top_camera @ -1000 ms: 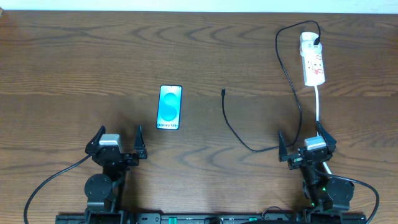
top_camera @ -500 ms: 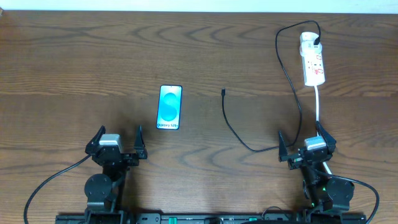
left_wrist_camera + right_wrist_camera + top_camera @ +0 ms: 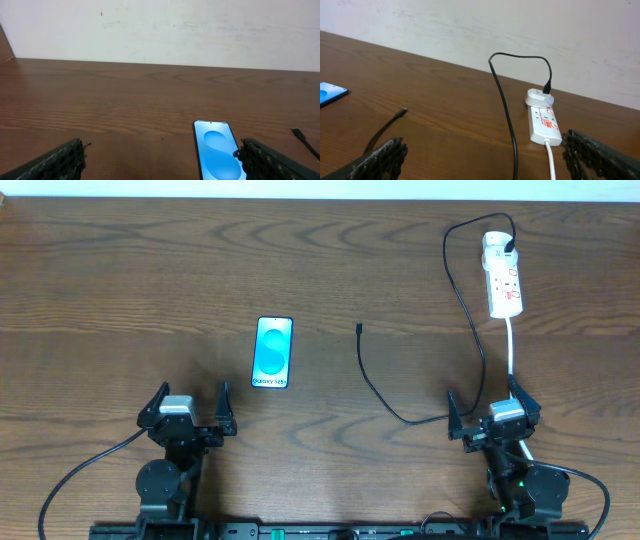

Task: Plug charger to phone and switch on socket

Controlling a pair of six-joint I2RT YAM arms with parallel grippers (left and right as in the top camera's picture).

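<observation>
The phone (image 3: 273, 352) lies flat mid-table, its light-blue screen up; it also shows in the left wrist view (image 3: 217, 152). The charger cable (image 3: 380, 395) runs from the socket (image 3: 503, 275) at the far right in a loop, its black plug tip (image 3: 359, 330) lying free to the right of the phone. The socket also shows in the right wrist view (image 3: 543, 120), with the cable (image 3: 507, 120) and tip (image 3: 401, 112). My left gripper (image 3: 190, 408) is open and empty, near the front edge below the phone. My right gripper (image 3: 493, 410) is open and empty, with the cable lying on the table below.
The socket's white cord (image 3: 512, 350) runs down toward my right gripper. A pale wall (image 3: 160, 30) stands behind the table's far edge. The wooden tabletop (image 3: 120, 300) stretches to the left of the phone.
</observation>
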